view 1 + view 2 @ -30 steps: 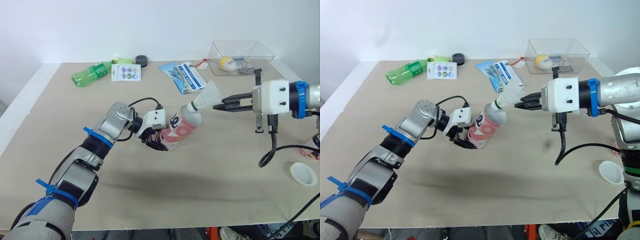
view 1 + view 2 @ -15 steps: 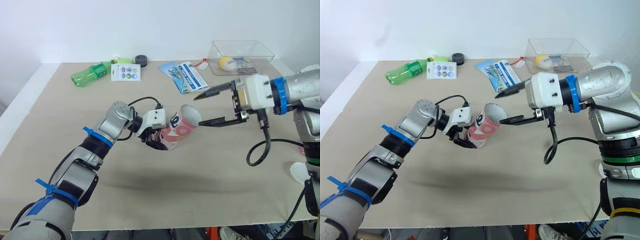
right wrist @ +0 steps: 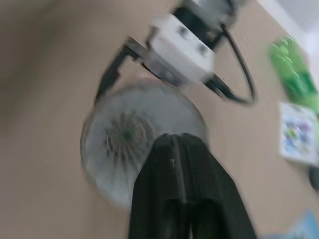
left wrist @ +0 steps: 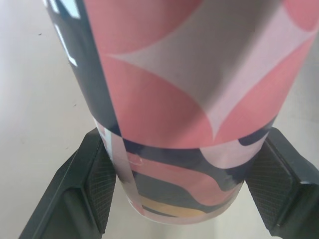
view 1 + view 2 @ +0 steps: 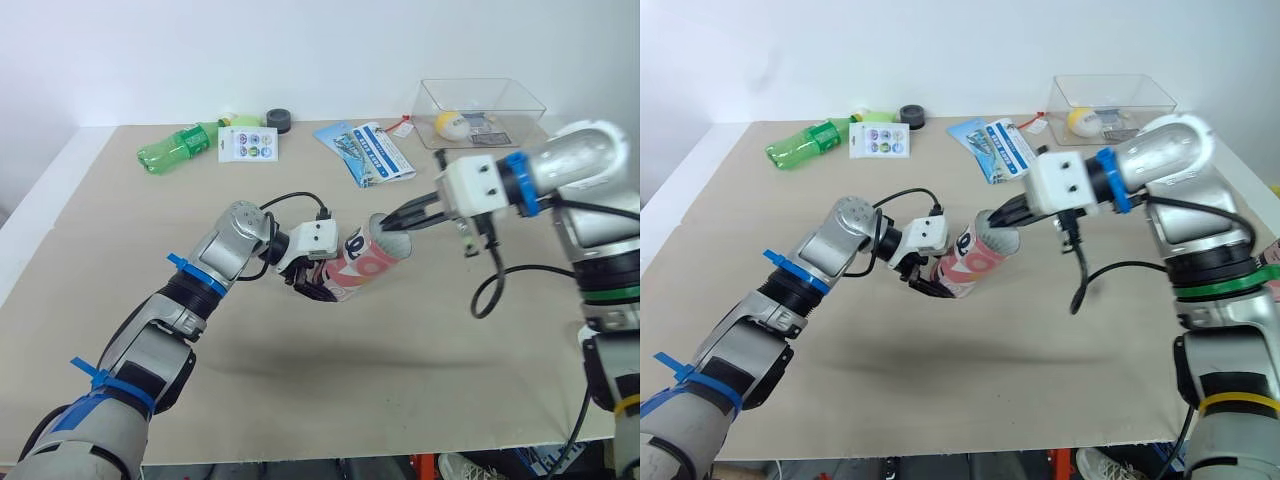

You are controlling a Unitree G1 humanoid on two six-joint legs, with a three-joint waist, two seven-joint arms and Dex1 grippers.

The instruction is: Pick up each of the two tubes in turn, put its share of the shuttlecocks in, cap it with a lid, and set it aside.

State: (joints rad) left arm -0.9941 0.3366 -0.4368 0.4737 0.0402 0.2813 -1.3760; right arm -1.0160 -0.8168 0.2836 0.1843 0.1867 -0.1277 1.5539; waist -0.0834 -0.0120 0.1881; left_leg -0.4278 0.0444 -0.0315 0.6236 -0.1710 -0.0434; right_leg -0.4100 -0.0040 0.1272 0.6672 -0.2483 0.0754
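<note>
**Shuttlecock inside the tube, right fingertips at its mouth**

The left gripper (image 5: 316,286) clamps the base of the pink tube (image 5: 373,255) between its two pads. The tube is tilted, with its open mouth turned toward the right gripper (image 5: 401,221). The right gripper's jaws are pressed together on nothing, and their tips are right at the rim of the mouth. Just beyond those tips a shuttlecock (image 3: 125,137) sits inside the tube, its feather skirt facing them.

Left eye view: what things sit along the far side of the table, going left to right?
Green bottle → card with round stickers → black roll → blue leaflets → clear box.
</note>
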